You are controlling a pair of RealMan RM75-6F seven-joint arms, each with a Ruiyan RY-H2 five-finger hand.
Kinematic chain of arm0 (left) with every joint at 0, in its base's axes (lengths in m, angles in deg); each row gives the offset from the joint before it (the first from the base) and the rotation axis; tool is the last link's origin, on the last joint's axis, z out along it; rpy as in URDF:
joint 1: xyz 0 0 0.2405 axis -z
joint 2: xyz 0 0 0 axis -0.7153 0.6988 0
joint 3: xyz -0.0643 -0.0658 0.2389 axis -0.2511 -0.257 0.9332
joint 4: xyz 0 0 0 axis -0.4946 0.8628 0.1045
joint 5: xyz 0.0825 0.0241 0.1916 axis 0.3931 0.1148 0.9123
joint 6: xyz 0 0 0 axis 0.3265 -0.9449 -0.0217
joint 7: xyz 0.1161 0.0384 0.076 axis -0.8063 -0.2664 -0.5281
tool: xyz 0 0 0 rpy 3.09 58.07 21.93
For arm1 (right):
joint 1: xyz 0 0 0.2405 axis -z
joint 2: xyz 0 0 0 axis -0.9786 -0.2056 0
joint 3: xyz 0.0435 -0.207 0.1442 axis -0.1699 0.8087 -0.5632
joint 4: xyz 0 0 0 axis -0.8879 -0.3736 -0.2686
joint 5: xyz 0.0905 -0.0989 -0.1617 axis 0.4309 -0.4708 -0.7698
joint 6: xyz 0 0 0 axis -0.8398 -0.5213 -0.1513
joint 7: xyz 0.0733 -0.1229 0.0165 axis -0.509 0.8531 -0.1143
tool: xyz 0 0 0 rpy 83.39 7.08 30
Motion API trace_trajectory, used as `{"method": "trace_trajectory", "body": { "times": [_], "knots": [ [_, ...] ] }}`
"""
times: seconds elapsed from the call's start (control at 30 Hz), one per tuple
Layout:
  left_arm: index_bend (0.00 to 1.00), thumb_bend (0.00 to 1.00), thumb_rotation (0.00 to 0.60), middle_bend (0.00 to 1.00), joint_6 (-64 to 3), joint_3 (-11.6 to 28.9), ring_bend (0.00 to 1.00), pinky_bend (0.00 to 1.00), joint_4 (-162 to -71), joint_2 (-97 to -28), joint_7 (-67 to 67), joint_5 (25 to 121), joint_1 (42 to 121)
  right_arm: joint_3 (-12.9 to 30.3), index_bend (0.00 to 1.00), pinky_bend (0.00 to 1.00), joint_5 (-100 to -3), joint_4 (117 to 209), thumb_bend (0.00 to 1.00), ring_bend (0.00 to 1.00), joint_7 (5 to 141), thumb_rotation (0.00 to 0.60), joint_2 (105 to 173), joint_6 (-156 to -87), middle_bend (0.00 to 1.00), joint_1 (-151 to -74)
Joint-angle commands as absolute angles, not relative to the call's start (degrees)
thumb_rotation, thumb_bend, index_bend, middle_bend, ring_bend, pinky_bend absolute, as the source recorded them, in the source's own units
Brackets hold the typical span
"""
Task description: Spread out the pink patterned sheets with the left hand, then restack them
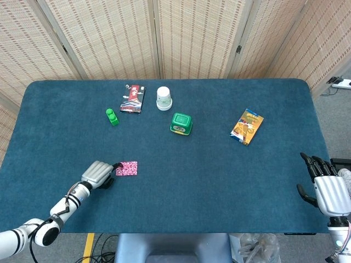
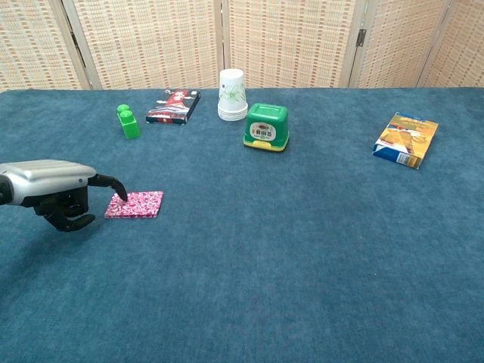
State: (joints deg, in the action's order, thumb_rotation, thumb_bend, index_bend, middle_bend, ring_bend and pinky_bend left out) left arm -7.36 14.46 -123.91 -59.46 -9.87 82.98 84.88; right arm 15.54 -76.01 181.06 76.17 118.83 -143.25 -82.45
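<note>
Blue felt covers the table [image 1: 219, 181], which fills most of both views in front of woven bamboo screens [image 1: 192, 38]. On its near left part lies the stack of pink patterned sheets [image 2: 135, 204], flat and squared up as one small pile. The left hand [image 2: 54, 190] sits just to the left of the pile, palm down and low over the cloth, with one finger stretched forward so its tip [image 2: 121, 193] meets the pile's far left corner; the other fingers are curled under, holding nothing. Its forearm runs back toward the near left table edge in the head view. The right hand [image 1: 324, 186] hangs off the near right edge, well apart from the sheets, fingers straight and spread, empty. Along the far side stand a yellow snack box [image 1: 247, 126], a green tub [image 1: 181, 123], a dark red packet [image 1: 132, 98], white paper cups [image 1: 164, 98] and a small green block [image 1: 112, 116].
</note>
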Motion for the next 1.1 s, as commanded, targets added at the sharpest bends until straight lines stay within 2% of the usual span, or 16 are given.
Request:
{"method": "trace_trajectory", "body": {
  "times": [0.03,0.27,0.43,0.53,0.77,1.1],
  "knots": [
    [0.24,0.56,0.6,0.97,-7.24,15.29,0.93,1.0,-125.44,-58.52,-10.99,82.97,85.0,15.53,0.04,0.18,-75.99,181.04,0.38,0.13,76.17,0.6,118.84,-143.31,0.21,-82.42],
    [0.24,0.56,0.6,0.97,-7.6,16.97,0.93,1.0,-130.68,-55.5,-12.38,83.61,84.8,15.54,0.04,0.18,-76.0,180.96,0.38,0.13,75.98,0.6,118.82,-143.8,0.21,-82.11],
    [0.25,0.56,0.6,0.97,-5.03,18.42,0.93,1.0,-136.18,-51.76,-13.76,82.23,85.77,15.46,0.04,0.18,-76.04,180.95,0.38,0.13,75.94,0.6,118.87,-144.11,0.21,-81.99],
    [0.25,0.56,0.6,0.97,-5.98,17.86,0.93,1.0,-137.65,-51.07,-13.83,81.26,85.86,15.53,0.04,0.18,-76.11,180.88,0.38,0.13,75.87,0.6,118.92,-144.03,0.21,-81.99],
    [0.25,0.56,0.6,0.97,-11.73,16.29,0.93,1.0,-134.07,-54.62,-14.21,81.88,84.67,15.59,0.04,0.19,-76.08,180.69,0.38,0.13,75.66,0.6,118.96,-143.99,0.21,-81.91],
    [0.24,0.56,0.6,0.97,-10.55,14.91,0.93,1.0,-127.44,-59.58,-14.26,78.7,85.93,15.59,0.04,0.19,-75.72,180.3,0.38,0.13,75.25,0.6,119.06,-143.89,0.21,-81.75]
  ]
}}
